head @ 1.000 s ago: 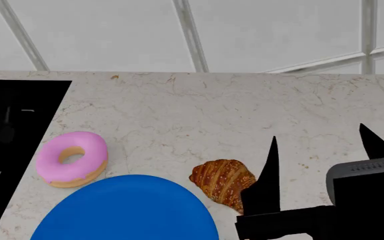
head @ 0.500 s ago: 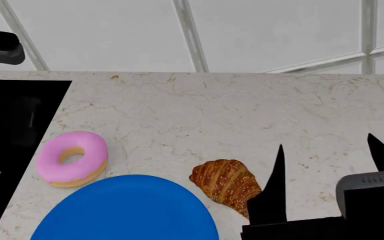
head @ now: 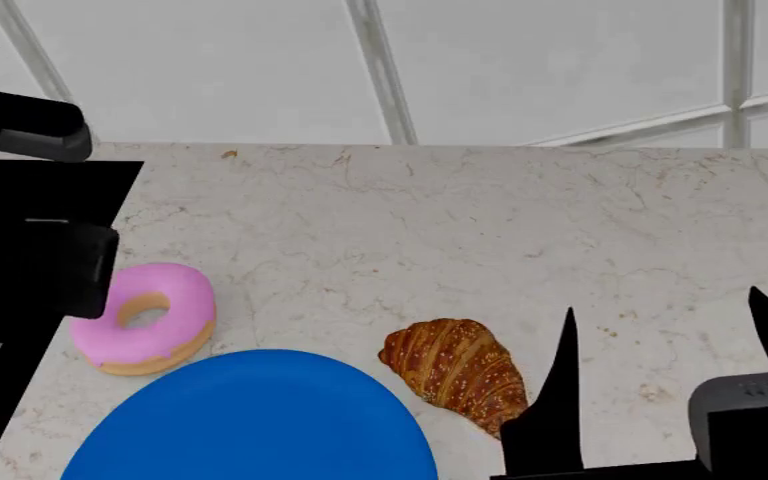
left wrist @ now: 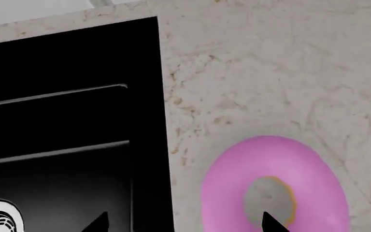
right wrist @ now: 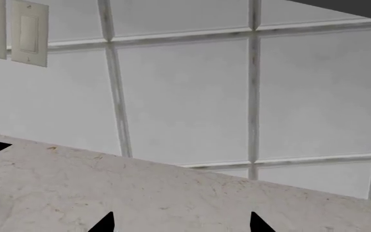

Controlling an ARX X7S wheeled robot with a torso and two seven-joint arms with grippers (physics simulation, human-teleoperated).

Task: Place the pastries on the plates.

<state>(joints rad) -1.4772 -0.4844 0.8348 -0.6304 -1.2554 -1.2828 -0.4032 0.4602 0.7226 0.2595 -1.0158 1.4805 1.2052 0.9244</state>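
A pale marble counter [head: 438, 230] runs below a white tiled wall [head: 398, 70], with one black inset cooktop [left wrist: 63, 125] at its left end. One plate is visible, the plain bright blue plate [head: 251, 420], cut off by the near edge of the head view (no second plate shows in any view). Two pastries lie on the bare stone, neither on the plate: the pink-iced donut [head: 144, 317] just beyond the plate's far-left rim, close to the cooktop's edge, and the sesame-speckled croissant [head: 454, 372] just off the plate's right rim.

The left arm [head: 17, 230] hangs over the cooktop, its black bulk hiding the donut's left edge in the head view. Its wrist camera looks straight down on the donut, with the left gripper [left wrist: 185, 222] spread wide and empty, one finger tip over the cooktop and the other over the donut's hole.

The right gripper [head: 664, 370] stands right of the croissant, fingers wide apart and holding nothing. Two wall switch plates [right wrist: 15, 29] show in the right wrist view.
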